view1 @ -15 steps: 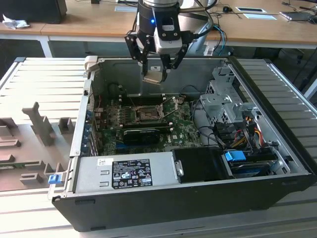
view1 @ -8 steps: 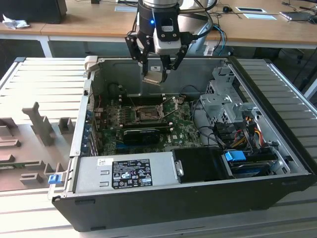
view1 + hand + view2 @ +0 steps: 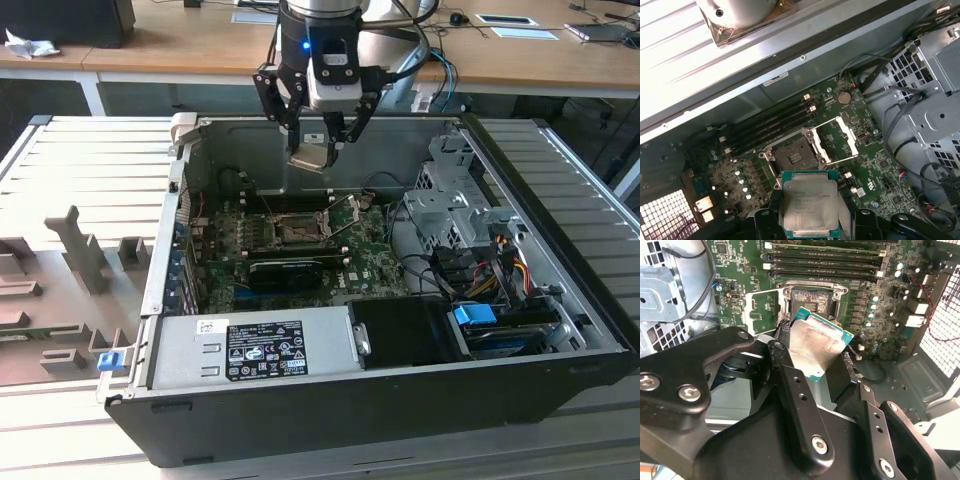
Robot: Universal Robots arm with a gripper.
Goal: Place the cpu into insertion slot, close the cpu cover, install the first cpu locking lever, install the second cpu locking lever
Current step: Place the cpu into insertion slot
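My gripper (image 3: 318, 150) hangs above the open computer case, shut on the cpu (image 3: 310, 157), a flat square chip with a pale metal face. In both wrist views the cpu (image 3: 815, 345) (image 3: 809, 205) sits clamped by its edges between the black fingers (image 3: 790, 375). Below it on the green motherboard (image 3: 375, 265) lies the insertion slot (image 3: 298, 232) (image 3: 810, 301) (image 3: 795, 157), its dark centre bare. The cpu cover (image 3: 840, 137) (image 3: 762, 310) is swung open beside the slot. The cpu is well above the slot and not touching it.
Long black memory slots (image 3: 770, 125) run beside the socket. A black card (image 3: 285, 270) lies in front of it, and a grey power supply (image 3: 250, 350) at the case front. A metal drive cage (image 3: 450, 200) and cables (image 3: 480, 270) fill the exterior view's right.
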